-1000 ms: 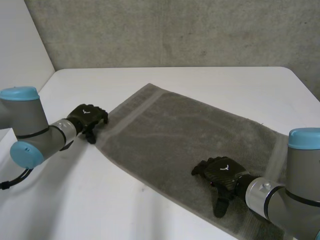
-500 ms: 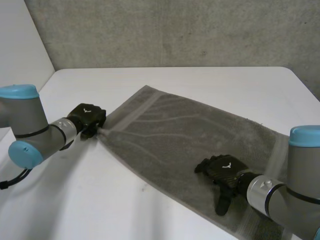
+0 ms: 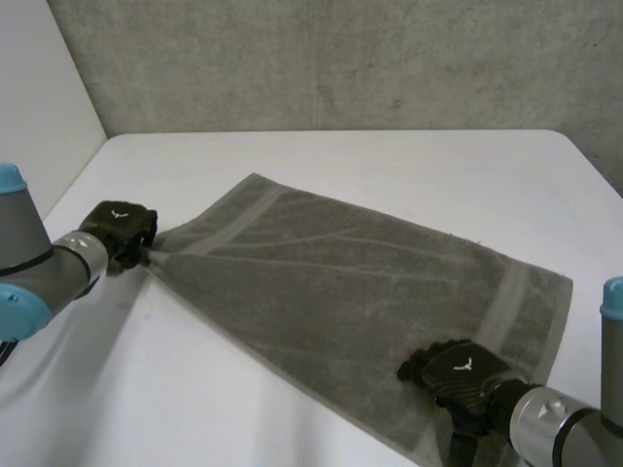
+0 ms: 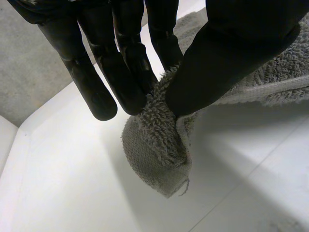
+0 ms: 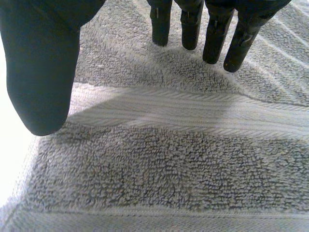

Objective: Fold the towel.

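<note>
Pinches towel (image 3: 331,282) corner with left hand (image 3: 119,231), dragged farther left across table (image 3: 409,165) than before; rests right hand (image 3: 458,375) flat, unclenched, on striped end.

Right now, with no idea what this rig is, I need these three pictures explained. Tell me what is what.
This is a robot with two arms, each ending in a black hand, at a white table. The head view looks down from between and behind the arms. The other two come from cameras on the wrists, each looking along its own hand's palm. A grey towel lies spread on the table. The left hand pinches one corner of it between thumb and fingers. The right hand is open, its fingers straight over the towel near the woven band by the opposite end.
</note>
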Controlling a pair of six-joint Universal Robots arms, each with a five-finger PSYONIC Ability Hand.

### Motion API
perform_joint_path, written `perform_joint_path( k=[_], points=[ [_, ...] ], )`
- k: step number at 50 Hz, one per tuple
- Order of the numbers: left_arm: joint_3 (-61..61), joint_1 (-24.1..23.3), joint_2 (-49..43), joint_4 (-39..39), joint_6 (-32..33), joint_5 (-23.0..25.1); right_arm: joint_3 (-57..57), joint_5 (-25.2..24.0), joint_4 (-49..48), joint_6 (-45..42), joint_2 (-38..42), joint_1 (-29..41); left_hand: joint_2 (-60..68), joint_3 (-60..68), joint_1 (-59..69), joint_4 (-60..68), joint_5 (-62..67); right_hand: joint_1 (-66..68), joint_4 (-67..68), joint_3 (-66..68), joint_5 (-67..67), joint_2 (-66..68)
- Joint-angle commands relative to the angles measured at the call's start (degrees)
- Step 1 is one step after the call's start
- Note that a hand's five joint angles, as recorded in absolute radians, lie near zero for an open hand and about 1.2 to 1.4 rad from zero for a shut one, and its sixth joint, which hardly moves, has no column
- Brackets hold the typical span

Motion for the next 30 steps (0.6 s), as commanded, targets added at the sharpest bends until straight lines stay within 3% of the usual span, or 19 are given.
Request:
perform_joint_path(
  k=[1,30],
  points=[
    [-0.17,0.44,-0.01,0.04,-0.12,0.1,5.82,-0.96,-8.64,-0.23,-0.44,0.13,10.37,10.5,13.8,10.28,11.63,-0.63,-2.5,-1.48,-2.31,-3.02],
    [-0.52,0.17,-0.1,0.04,-0.3,0.19,10.57,-2.81,-22.28,-0.67,-1.49,0.57,10.37,10.5,13.8,10.28,11.63,14.69,12.82,13.84,13.01,12.29]
  ],
)
